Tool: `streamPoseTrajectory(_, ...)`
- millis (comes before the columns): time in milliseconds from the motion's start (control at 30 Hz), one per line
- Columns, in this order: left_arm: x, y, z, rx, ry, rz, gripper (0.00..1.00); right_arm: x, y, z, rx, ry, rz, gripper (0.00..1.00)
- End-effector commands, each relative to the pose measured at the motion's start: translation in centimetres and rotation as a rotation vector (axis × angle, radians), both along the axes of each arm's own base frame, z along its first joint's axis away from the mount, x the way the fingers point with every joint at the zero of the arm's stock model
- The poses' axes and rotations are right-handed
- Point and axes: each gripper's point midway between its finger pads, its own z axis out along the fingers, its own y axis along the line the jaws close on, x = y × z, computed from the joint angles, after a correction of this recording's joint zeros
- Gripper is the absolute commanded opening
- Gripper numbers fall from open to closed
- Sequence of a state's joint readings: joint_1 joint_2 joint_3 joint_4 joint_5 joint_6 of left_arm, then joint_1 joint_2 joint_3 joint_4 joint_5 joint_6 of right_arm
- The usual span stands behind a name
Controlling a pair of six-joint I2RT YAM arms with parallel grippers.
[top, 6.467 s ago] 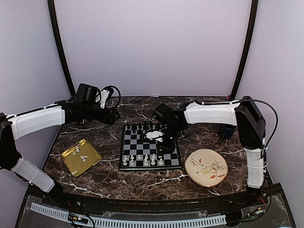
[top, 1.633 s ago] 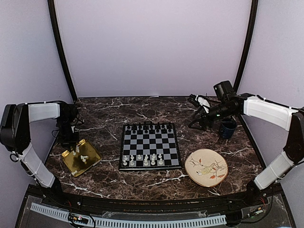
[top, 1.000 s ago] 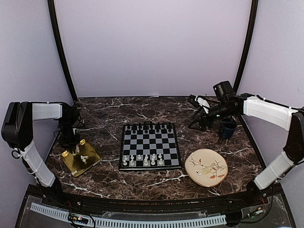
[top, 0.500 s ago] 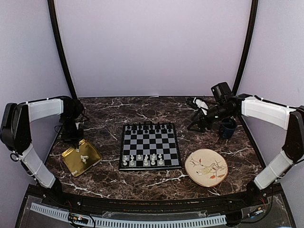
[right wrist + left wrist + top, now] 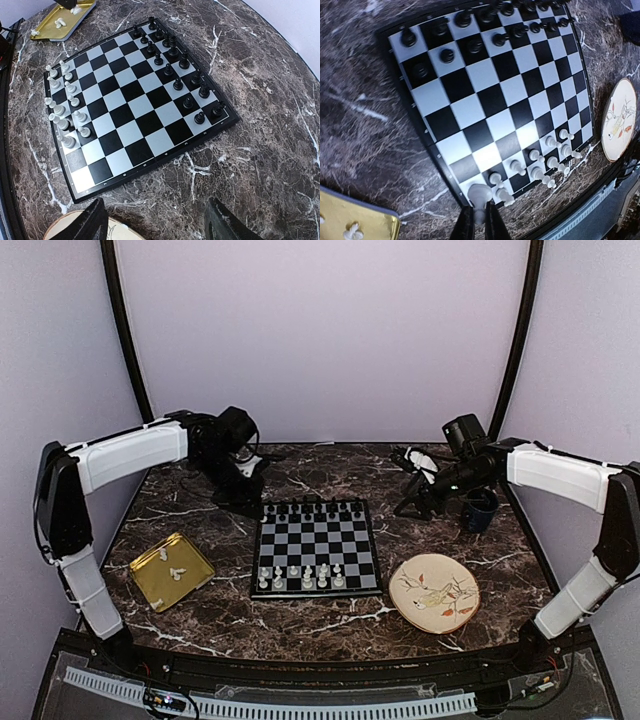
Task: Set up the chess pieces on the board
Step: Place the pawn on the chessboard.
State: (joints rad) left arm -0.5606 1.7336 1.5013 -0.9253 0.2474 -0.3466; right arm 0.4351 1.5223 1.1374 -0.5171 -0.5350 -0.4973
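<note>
One white chessman [image 5: 479, 196] sits pinched in the left hand [image 5: 479, 222], fingers closed tight on its stem. It may be a pawn, though the view is too close to be sure. The hand hangs high near the far-left corner of the board [image 5: 316, 547]. Other white pieces [image 5: 300, 578] crowd the two near rows, and a few lie in the gold tray [image 5: 170, 570]. The right hand [image 5: 157, 225], spread wide and holding nothing, hovers over the desk [image 5: 200, 620] off the board's far-right side. The risk — so narrow a grip may let the tiny piece twist or drop, and descending fingers could topple its close-packed neighbours.
</note>
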Motion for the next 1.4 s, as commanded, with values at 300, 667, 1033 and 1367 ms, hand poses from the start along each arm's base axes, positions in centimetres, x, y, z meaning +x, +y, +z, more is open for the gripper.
streamPoseTrajectory(300, 0.1, -8.4, -5.4, 0.199, -0.031, -0.326, 0.03, 0.4, 0.2, 0.0, -0.017, -0.027, 0.003, 0.66)
streamPoseTrajectory(667, -0.2, -8.8, -8.0, 0.267, 0.001, -0.362, 0.15, 0.8, -0.2, -0.6, -0.047, -0.031, -0.015, 0.67)
streamPoseTrajectory(1033, 0.7, -8.9, -5.2, 0.281, -0.05, -0.391, 0.24, 1.3, 0.6, 3.0, -0.012, -0.063, -0.009, 0.66)
streamPoseTrajectory(1367, 4.9, -4.9, 3.0, 0.161, -0.32, -0.226, 0.25, 1.3, 5.5, 2.4, -0.11, -0.049, 0.092, 0.64)
